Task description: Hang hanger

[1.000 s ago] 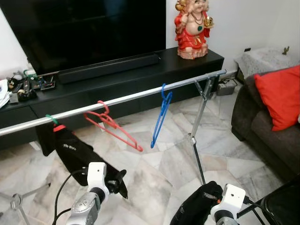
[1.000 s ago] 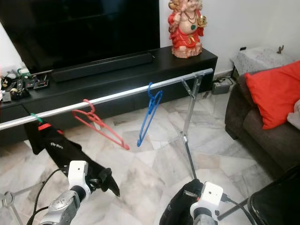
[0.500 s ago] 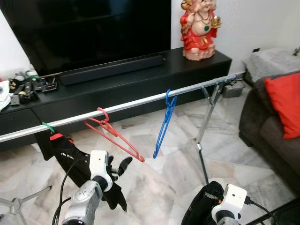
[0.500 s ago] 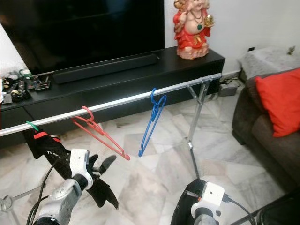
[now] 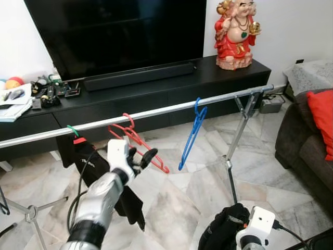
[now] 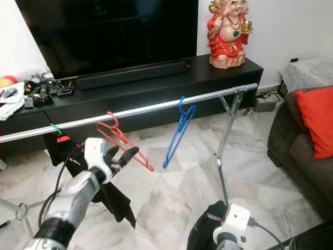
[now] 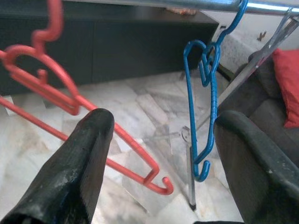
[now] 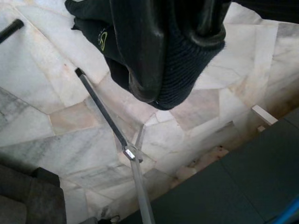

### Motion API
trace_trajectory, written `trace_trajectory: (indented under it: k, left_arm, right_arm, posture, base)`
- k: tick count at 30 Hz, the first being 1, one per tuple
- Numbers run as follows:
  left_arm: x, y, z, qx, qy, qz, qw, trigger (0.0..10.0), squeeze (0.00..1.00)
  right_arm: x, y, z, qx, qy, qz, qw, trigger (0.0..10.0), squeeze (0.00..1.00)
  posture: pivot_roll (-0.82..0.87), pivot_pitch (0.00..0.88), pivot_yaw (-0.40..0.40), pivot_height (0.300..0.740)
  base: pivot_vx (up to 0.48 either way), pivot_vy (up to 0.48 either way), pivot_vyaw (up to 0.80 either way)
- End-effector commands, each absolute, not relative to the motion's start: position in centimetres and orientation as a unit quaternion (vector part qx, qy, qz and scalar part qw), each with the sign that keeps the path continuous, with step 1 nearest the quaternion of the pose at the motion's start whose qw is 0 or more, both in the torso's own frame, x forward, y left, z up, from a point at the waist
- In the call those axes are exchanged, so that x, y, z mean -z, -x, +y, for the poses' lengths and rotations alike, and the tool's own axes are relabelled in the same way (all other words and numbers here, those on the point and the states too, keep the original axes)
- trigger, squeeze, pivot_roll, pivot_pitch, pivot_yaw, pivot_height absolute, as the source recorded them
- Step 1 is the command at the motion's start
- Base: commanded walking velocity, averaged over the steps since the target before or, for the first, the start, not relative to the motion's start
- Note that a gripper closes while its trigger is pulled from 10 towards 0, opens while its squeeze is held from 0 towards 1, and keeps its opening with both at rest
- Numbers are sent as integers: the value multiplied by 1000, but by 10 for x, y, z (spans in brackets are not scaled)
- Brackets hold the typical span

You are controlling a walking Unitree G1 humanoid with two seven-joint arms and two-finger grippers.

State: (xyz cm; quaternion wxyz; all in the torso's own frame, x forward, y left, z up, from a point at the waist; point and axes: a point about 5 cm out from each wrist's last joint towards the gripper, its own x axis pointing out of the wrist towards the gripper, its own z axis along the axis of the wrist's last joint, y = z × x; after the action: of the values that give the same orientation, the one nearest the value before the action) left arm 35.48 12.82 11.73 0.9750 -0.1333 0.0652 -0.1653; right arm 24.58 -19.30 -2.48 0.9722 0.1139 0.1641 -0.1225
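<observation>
A silver rail (image 5: 156, 111) runs across in front of me. On it hang a red hanger (image 5: 136, 145), tilted, and a blue hanger (image 5: 191, 133) to its right. At the left a green hook carries a black garment (image 5: 92, 167). My left gripper (image 5: 143, 156) is raised just in front of the red hanger's lower bar, open, nothing between its fingers (image 7: 86, 168). In the left wrist view the red hanger (image 7: 70, 108) and blue hanger (image 7: 209, 88) lie beyond the fingertips. My right gripper (image 5: 229, 235) is well above the floor, shut on a black cloth (image 8: 161, 51).
A black TV console (image 5: 156, 91) with a large TV and a soundbar stands behind the rail, a red figurine (image 5: 237, 34) on its right end. The rack's folding leg (image 5: 232, 156) stands at right. A dark sofa with a red cushion (image 5: 321, 117) is far right. Clutter (image 5: 47, 94) sits on the console's left.
My left arm has risen from beside the black garment up to the red hanger, fingers still spread. The camera has tilted up and shifted. The right gripper has stayed above the floor with its cloth.
</observation>
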Motion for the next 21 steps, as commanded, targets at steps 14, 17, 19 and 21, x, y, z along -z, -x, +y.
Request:
trace_trajectory:
  k: [14, 17, 19, 21]
  left_arm:
    - [-138, -392, 106, 1, 86, 145, 986, 10000, 0]
    - [-138, -393, 109, -38, 66, 151, 986, 10000, 0]
    - [-137, -393, 111, -50, 56, 156, 985, 10000, 0]
    - [-135, -393, 113, -67, 55, 160, 983, 10000, 0]
  right_arm:
    - [24, -249, -190, 122, -113, 165, 972, 10000, 0]
    - [24, -248, -190, 121, -113, 165, 972, 10000, 0]
    - [24, -248, -190, 121, -113, 165, 972, 10000, 0]
    - [24, -248, -189, 121, -113, 166, 972, 10000, 0]
  posture:
    - [-39, 74, 122, 740]
    - [-40, 75, 122, 740]
    - [-40, 75, 122, 740]
    - [-37, 76, 123, 740]
  base:
    - [0, 0, 0]
    - [0, 0, 0]
    - [0, 0, 0]
    - [0, 0, 0]
